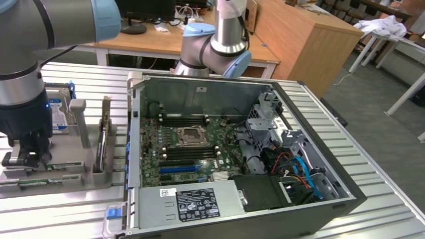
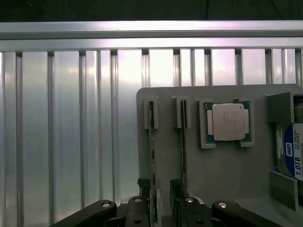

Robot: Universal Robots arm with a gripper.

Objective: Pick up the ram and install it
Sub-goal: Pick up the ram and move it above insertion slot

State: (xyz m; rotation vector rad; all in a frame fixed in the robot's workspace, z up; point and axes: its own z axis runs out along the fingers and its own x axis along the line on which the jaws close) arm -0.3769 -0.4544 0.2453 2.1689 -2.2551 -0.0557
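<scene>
Tool sits low over one end of the grey holder on the ribbed desk, jaws parted a narrow way, nothing lifted. Ram stands on edge in its slot in the holder, thin green edge up. It runs into the gap right along the inner face of one finger; can't tell if that pad is touching it. Second stick sits in the next slot, parallel, and disappears behind the other finger. Key geometry: ram is directly under the tool, long axis running straight out from between the fingers along the holder, so the jaws stand across its thin side, not its length. My read: grasp not closed, pick step in hand, install not started. Beyond the two sticks in the holder: processor chip flat in its pocket, then hard drive with blue label at the far edge. To the exterior view's right of the holder, open PC case lies on its side with the motherboard exposed. Black memory slots look empty and lie roughly along the same line as the ram. Wooden cabinet at the back.
</scene>
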